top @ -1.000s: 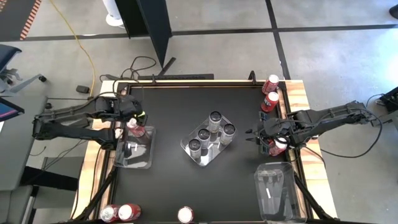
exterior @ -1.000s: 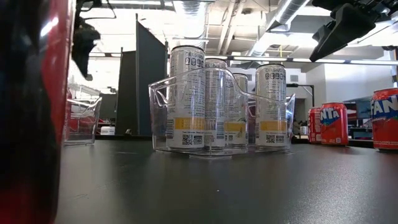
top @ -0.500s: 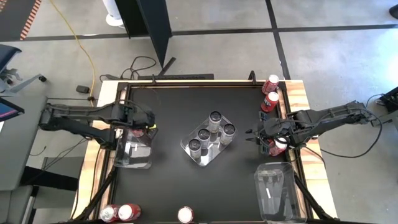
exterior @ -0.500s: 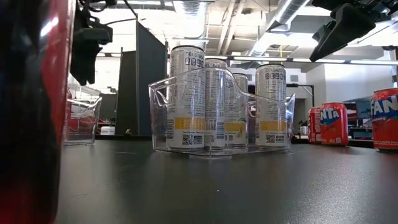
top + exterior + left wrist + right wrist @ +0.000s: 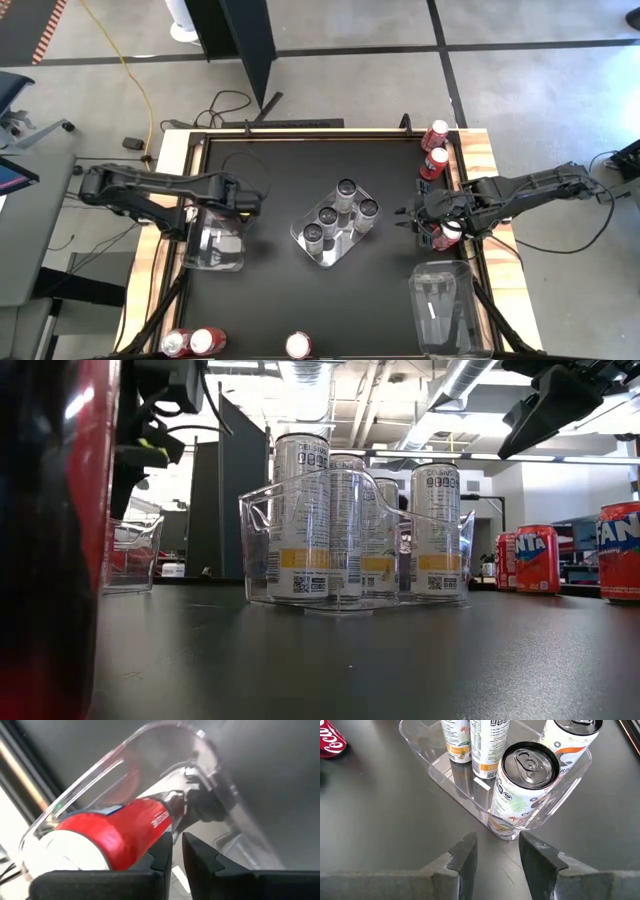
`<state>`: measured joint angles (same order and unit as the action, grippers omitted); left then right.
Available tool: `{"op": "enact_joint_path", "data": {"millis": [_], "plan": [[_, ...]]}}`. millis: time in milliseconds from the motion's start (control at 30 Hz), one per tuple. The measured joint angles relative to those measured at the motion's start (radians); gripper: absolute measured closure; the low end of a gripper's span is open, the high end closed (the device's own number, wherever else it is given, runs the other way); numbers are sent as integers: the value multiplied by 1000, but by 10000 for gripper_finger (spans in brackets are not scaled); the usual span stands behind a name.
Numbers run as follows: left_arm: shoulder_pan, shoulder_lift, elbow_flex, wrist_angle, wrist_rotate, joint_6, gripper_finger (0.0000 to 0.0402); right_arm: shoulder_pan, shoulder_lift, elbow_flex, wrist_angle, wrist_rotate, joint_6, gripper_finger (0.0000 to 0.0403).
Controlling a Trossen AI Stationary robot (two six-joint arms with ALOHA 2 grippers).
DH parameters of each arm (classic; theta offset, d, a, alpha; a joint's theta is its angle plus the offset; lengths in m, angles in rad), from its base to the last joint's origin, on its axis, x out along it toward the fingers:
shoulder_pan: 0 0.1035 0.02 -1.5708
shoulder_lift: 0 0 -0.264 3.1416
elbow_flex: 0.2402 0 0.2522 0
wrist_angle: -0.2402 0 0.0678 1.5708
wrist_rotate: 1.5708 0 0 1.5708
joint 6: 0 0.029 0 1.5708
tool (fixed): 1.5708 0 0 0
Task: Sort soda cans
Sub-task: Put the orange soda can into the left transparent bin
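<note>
Step in hand: I judge one red can [image 5: 115, 832] just placed in the left tray [image 5: 213, 248].
Left gripper [image 5: 177, 851]: fingers nearly together, empty, beside that tray.
Right gripper [image 5: 496, 851]: parted, empty, facing the centre tray [image 5: 335, 225] of grey cans [image 5: 346, 189].
Next move: I'd fetch another red can [image 5: 434, 160] from the far right.

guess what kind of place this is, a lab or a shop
Probably a robotics lab or workshop: a bare concrete floor with a loose yellow cable, exposed ceiling ducts, and a black table with robot arms.
</note>
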<state>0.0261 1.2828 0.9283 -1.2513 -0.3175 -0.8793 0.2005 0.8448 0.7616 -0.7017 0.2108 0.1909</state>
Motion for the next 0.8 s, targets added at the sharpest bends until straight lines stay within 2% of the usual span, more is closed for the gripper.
{"op": "enact_joint_path", "data": {"millis": [800], "plan": [[0,28,-4,-71,31,-73,363,0,0,0,0,0,2,242]]}}
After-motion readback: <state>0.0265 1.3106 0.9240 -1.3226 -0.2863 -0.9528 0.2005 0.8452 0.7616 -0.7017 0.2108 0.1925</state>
